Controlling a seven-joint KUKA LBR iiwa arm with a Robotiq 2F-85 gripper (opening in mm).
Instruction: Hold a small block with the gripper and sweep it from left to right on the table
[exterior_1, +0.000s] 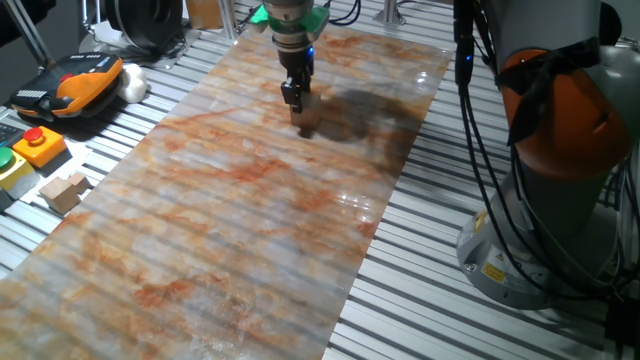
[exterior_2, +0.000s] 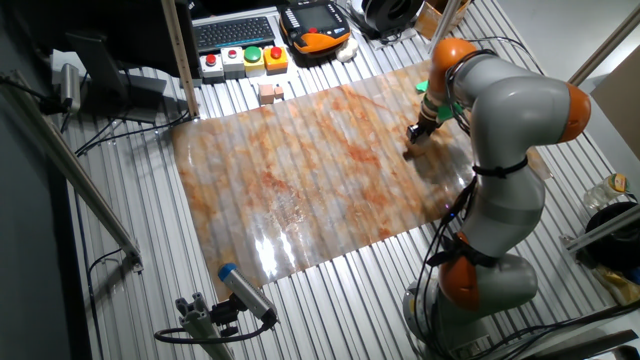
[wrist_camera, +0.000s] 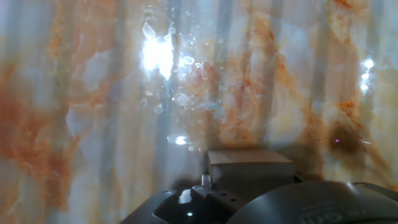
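1. Gripper (exterior_1: 297, 103), fingers pointing straight down, clamped on the small block (exterior_1: 304, 121)
2. Block, a cube without a long axis, sits flat on the marbled table (exterior_1: 220, 220), faces square to the fingers

Two raised side cameras share the table (exterior_1: 230, 200); a third looks down close

The KUKA arm (exterior_2: 505, 150) bends over the marbled orange table (exterior_2: 300, 190), its gripper (exterior_2: 416, 140) lowered to the board's far right edge, fingers too small to read.
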